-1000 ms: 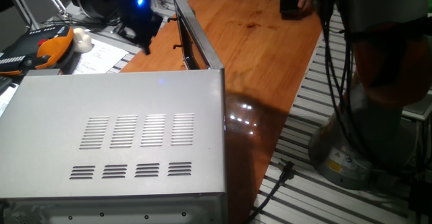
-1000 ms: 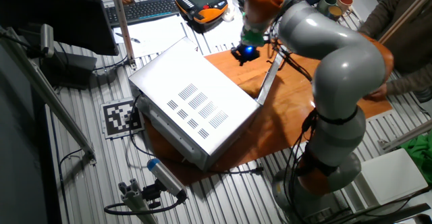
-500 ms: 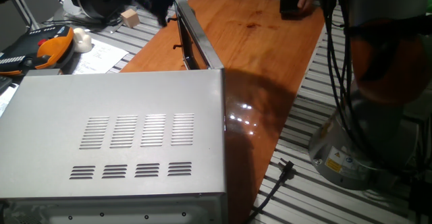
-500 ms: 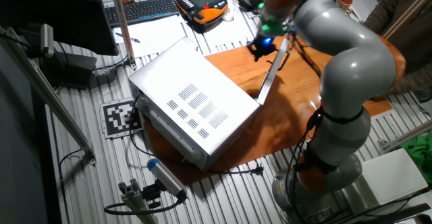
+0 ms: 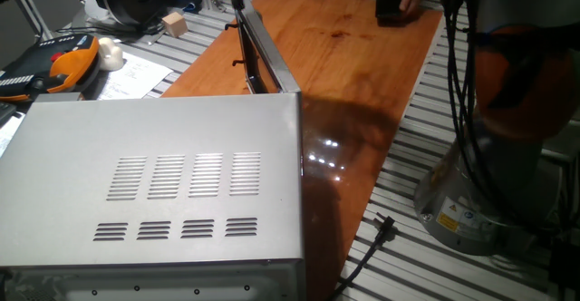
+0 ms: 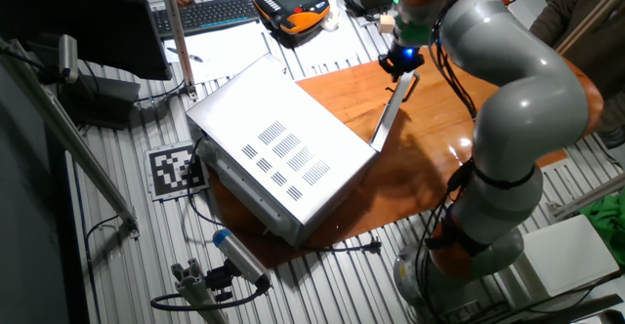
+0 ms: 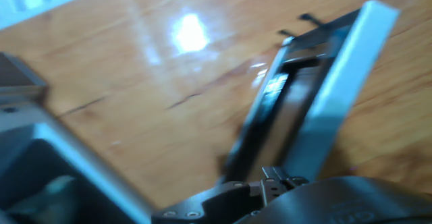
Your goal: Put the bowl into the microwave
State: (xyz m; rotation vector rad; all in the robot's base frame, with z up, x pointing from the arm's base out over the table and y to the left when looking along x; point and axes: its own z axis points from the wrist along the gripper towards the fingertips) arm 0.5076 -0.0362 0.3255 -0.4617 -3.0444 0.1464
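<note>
No readable writing anywhere; jaws hover above the microwave (image 5: 163,192) door (image 6: 391,114), state indiscernible.

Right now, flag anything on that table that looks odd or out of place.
The big silver-grey metal microwave has its dark-framed door swung wide open over the wooden tabletop, and the gripper hangs at the door's far edge. No bowl shows. Nothing looks spilled or damaged.

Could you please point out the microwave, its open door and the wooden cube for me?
microwave (image 5: 172,192), one fixed view, on its slotted top panel.
microwave door (image 6: 391,114), the other fixed view, on the door's edge.
wooden cube (image 5: 174,23), one fixed view, on its side face.
</note>
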